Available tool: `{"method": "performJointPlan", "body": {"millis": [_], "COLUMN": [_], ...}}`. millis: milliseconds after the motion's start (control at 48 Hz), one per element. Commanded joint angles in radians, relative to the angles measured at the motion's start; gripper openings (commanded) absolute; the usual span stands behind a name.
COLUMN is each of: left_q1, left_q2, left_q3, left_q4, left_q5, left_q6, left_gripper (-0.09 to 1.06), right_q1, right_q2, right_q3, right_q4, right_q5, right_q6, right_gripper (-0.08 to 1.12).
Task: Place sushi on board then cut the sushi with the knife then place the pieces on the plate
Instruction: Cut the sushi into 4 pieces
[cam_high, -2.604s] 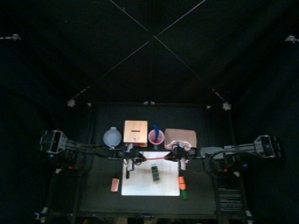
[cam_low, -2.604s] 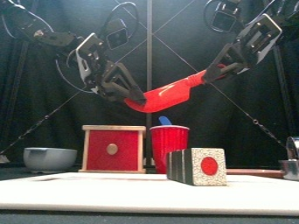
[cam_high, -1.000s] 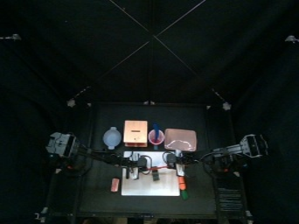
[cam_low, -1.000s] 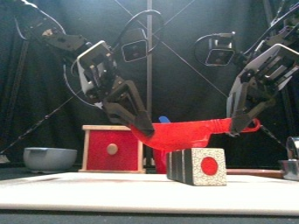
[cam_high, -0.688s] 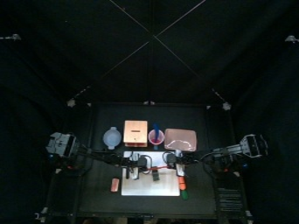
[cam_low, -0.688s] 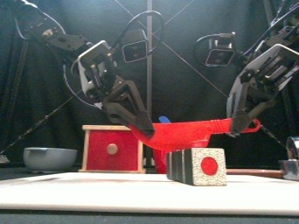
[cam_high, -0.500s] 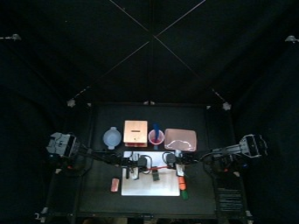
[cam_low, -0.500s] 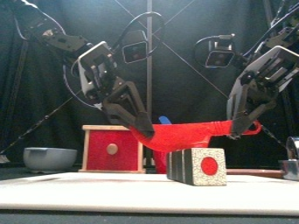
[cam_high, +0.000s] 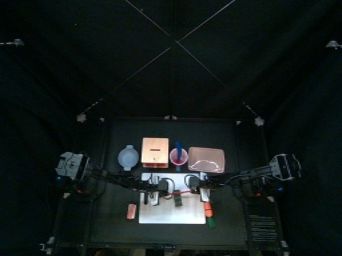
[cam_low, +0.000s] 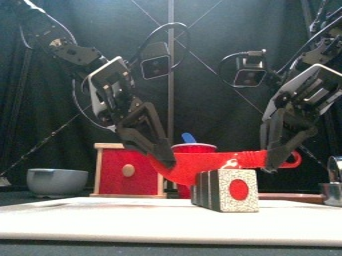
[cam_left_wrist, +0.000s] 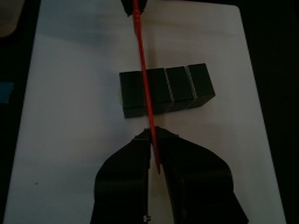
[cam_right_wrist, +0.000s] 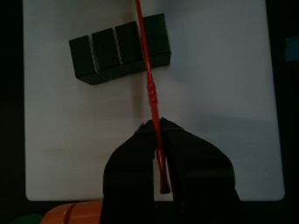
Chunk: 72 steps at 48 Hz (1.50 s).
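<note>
Sushi roll (cam_low: 225, 190) parked on the white board (cam_low: 134, 215), middle of the worktop (cam_high: 107, 232)
The red knife (cam_low: 221, 157) is held roughly level just over its top, one end pinched by the left hand (cam_low: 164, 158), the other by the right hand (cam_low: 277, 158).

A blue-grey bowl (cam_low: 56, 181) sits at the tabletop's (cam_high: 114, 228) back left. Just to its right stands a wooden box (cam_low: 130, 170) with a red drawer front, then a red cup (cam_low: 197, 150) with a blue knife (cam_low: 189, 137) poking out. Nearer the front lie a pink toy (cam_high: 132, 211), left, and an orange toy (cam_high: 209, 210), right.
</note>
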Motion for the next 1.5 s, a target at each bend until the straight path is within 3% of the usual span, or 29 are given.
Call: {"method": "performJointPlan", "body": {"millis": [21,292,375,625,896,1083,1312,1500], "left_q1": [-0.006,-0.002,0.014,0.069,0.077,0.063,-0.014,-0.044], "left_q2": [0.012,0.051,0.049,0.037,0.011,-0.071,-0.091,-0.058], "left_q3": [-0.021,-0.021,-0.021,-0.021,-0.025,-0.032,-0.037,-0.054], "left_q4": [-0.002,0.002,0.008,0.066,0.092,0.092,0.084,0.031], "left_q5": [-0.003,-0.003,-0.003,-0.002,0.000,0.021,0.021,0.021], "left_q6": [0.002,0.005,0.006,0.006,0.005,0.005,0.000,-0.002], "left_gripper": [0.52,0.52,0.52,0.52,0.52,0.52,0.52,0.52], "right_q1": [-0.014,-0.025,-0.049,-0.112,-0.110,-0.091,-0.026,0.012], "right_q2": [0.018,0.071,0.064,0.055,0.038,-0.043,-0.107,-0.104], "right_q3": [-0.011,-0.020,-0.020,-0.023,-0.048,-0.086,-0.081,-0.071], "right_q4": [0.005,-0.002,-0.002,-0.035,-0.043,-0.038,0.000,0.040], "right_q5": [0.000,0.000,0.000,0.000,0.026,0.107,0.112,0.110], "right_q6": [0.006,0.005,0.005,0.003,0.005,0.006,0.006,0.006], "right_gripper": [0.26,0.26,0.26,0.26,0.26,0.26,0.26,0.26]}}
